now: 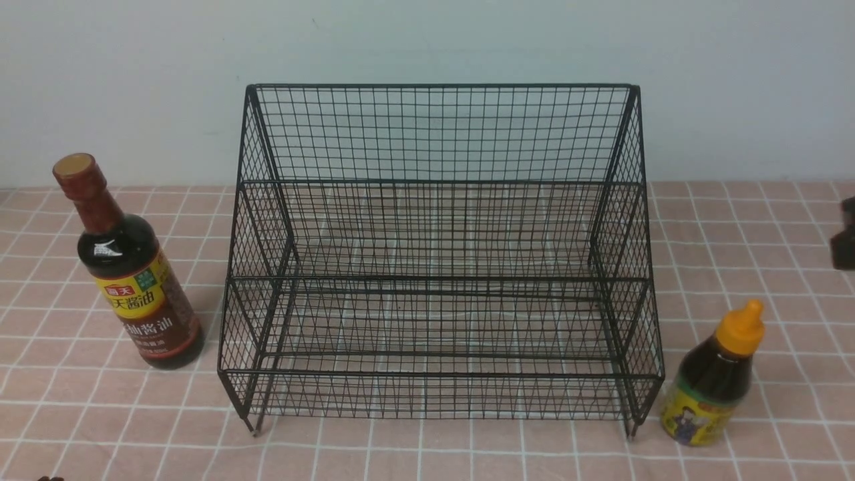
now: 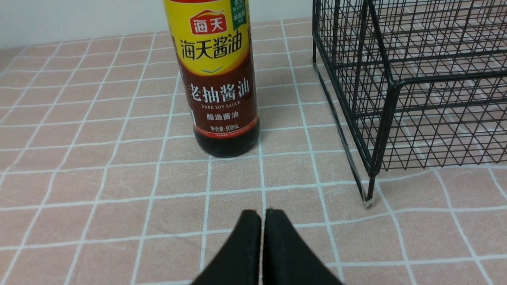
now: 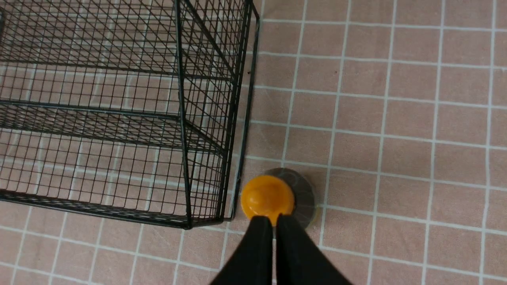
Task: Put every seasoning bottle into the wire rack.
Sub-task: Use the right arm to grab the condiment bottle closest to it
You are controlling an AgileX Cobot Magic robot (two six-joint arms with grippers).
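A tall red-capped bottle [image 1: 130, 267] and short orange-capped bottle [image 1: 711, 384] flank the black wire rack [image 1: 441, 85]. The left gripper [image 2: 263, 215] and right gripper [image 3: 273, 221] are closed, empty.

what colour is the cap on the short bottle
Orange-yellow; the cap on the short bottle shows best in the right wrist view.

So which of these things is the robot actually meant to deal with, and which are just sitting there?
Part of the job:
- tall soy sauce bottle
- short bottle with the orange cap
- black wire rack, with nothing in it yet

Just there:
- pink checked tablecloth
- pale wall behind
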